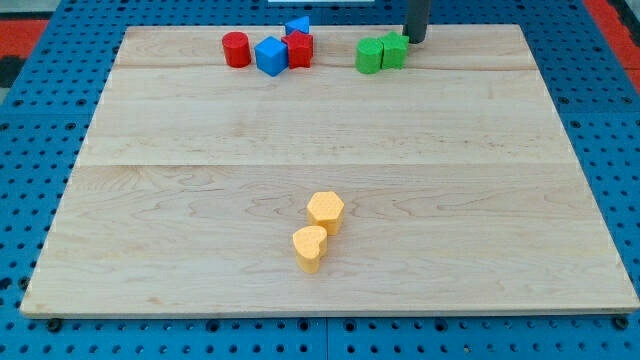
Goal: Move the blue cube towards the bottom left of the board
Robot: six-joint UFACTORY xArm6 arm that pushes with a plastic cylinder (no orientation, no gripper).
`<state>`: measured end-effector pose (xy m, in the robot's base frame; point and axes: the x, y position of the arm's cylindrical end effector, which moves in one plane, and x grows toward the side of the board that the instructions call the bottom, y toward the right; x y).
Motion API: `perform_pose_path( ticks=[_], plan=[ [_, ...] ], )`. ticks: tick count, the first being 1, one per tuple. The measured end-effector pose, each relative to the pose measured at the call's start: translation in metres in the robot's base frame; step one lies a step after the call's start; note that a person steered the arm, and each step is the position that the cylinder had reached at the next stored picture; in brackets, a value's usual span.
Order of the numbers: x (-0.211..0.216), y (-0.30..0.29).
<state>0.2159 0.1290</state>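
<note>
The blue cube point(270, 55) sits near the board's top edge, left of centre. It touches a red star-shaped block point(299, 49) on its right. A red cylinder point(236, 49) stands just to its left, a little apart. A small blue triangular block point(298, 24) lies behind the red star. My tip point(414, 40) is at the view's top, right of centre, touching or almost touching the right side of a green star-shaped block point(395, 50), well to the right of the blue cube.
A green rounded block point(370, 56) touches the green star-shaped block on its left. A yellow hexagonal block point(325, 211) and a yellow heart-shaped block point(310, 248) sit together below the board's centre. The wooden board point(150, 220) lies on a blue pegboard table.
</note>
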Motion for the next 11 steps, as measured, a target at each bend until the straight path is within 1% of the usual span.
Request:
perform_pose_path(
  ticks=[1,3,4,5,6,7,8,9,10,11],
  plan=[
    [-0.003,0.0],
    [-0.02,-0.034],
    [-0.023,-0.037],
    [-0.019,-0.114],
    [-0.013,-0.176],
    [-0.013,-0.166],
    [0.007,-0.195],
    [0.08,-0.206],
    [0.137,-0.218],
    [0.186,-0.202]
  ],
)
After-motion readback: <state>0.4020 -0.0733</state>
